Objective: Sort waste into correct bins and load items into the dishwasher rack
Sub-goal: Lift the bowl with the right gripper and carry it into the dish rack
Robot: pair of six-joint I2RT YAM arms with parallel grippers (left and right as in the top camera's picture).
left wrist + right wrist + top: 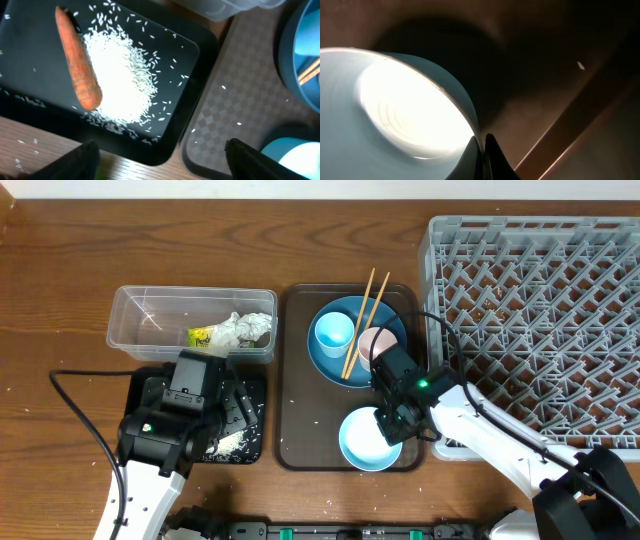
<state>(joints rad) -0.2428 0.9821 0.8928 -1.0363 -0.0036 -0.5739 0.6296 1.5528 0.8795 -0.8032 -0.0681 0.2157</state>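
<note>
Fingers (496, 159) of my right gripper (483, 148) are pinched together on the thin rim of the white bowl (395, 105), which I see at the near end of the brown serving tray (300, 380), close to the dishwasher rack (540, 320). My left gripper (160, 152) hangs with its jaws wide apart over the black tray (30, 55), where the rice crumbs (120, 80) lie heaped against the orange bit (77, 65). I find the crumpled tissue (245, 328) and the snack wrapper (203, 336) in the clear tub (135, 325).

Orange carrot (77, 65), white rice (120, 80), black tray (30, 45), brown checker-textured serving tray (245, 90), grey lattice rack (540, 300), blue plate (340, 308).
</note>
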